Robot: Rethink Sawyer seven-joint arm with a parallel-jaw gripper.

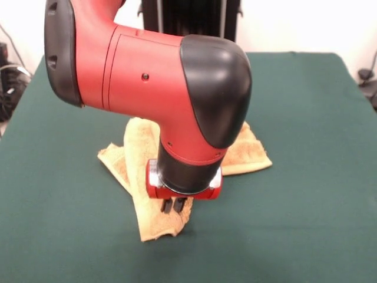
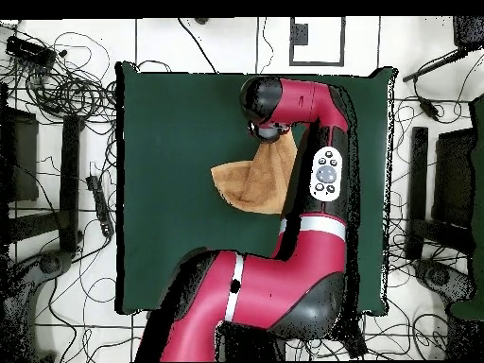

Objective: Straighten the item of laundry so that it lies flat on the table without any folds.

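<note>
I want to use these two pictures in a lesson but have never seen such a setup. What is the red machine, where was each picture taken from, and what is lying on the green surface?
The red and black machine is a robot arm. One picture faces it across the table, which is covered in green cloth; the other looks straight down from above. A yellow-orange towel lies crumpled and folded over itself. The arm's gripper sits low over one end of the towel, its two short fingers close together, seemingly pinching the cloth, though the grip itself is hard to see. Cables lie around the table on the floor.

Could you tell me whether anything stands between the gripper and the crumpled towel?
Nothing visible does. The black-fingered gripper sits directly over the near flap of the yellow-orange terry-cloth towel, which lies folded on the dark green cloth-covered table.
</note>
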